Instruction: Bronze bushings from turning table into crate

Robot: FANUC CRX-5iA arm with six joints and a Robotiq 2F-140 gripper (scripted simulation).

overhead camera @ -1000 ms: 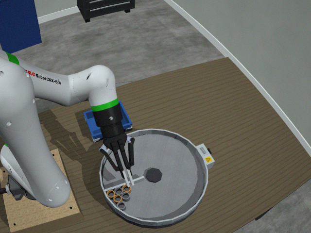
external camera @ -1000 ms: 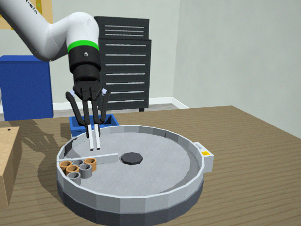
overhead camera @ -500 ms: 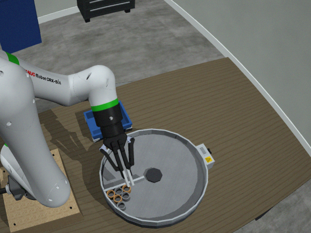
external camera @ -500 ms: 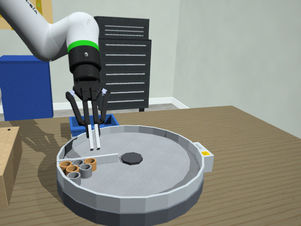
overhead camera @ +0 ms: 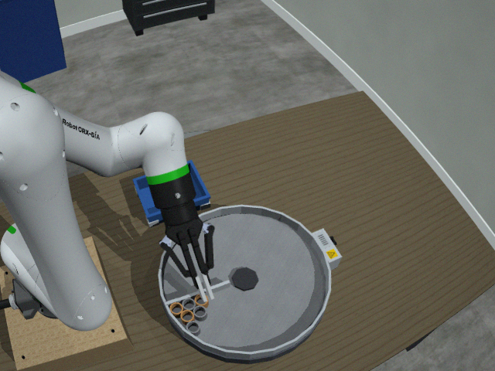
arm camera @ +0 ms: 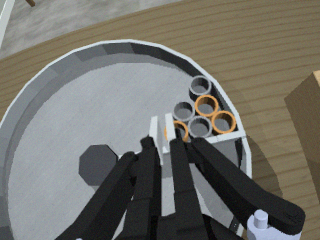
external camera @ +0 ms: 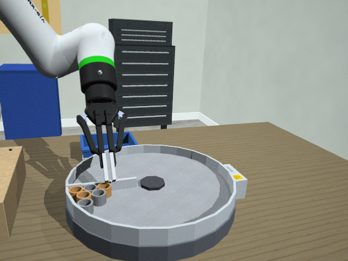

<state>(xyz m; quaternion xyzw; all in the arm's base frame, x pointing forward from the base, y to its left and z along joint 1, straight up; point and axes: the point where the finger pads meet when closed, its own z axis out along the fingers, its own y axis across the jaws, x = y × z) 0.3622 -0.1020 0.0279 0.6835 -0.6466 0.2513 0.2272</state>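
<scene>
Wooden and pale, a block (overhead camera: 67,339) (external camera: 11,174) (arm camera: 311,107) is lying well left of the hub (overhead camera: 244,278) (external camera: 152,182) (arm camera: 98,165) in the exterior view, outside the turning table (overhead camera: 279,247) (external camera: 174,193) (arm camera: 75,100). Moving rightward toward that hub, I'm seeing six bushings standing upright on the turning table. The left bronze bushing (overhead camera: 175,314) (external camera: 73,194) (arm camera: 234,122) is standing farthest out from the hub, in the corner by the rim. The middle bronze bushing (overhead camera: 186,321) (external camera: 81,199) (arm camera: 196,106) is standing just beside it, a little nearer the hub. The front steel bushing (overhead camera: 193,333) (external camera: 85,207) (arm camera: 191,93), the back steel bushing (overhead camera: 187,298) (external camera: 91,191) and the inner steel bushing (overhead camera: 200,318) (external camera: 98,200) (arm camera: 174,112) are also standing left of the hub. The right bronze bushing (overhead camera: 206,304) (external camera: 107,193) (arm camera: 187,130) is standing nearest the hub of the three bronze ones.

Behind and left of the hub, the blue crate (overhead camera: 143,199) (external camera: 85,154) is sitting outside the rim, its inside partly hidden. Left of the hub, my gripper (overhead camera: 209,299) (external camera: 110,180) (arm camera: 163,124) is pointing down by the right bronze bushing, my fingers nearly closed and holding nothing. A divider (overhead camera: 220,285) (external camera: 125,184) (arm camera: 225,137) is running leftward from near the hub to the rim. Right of the hub, a control box (overhead camera: 334,261) (external camera: 241,189) is sitting against the outer wall.
</scene>
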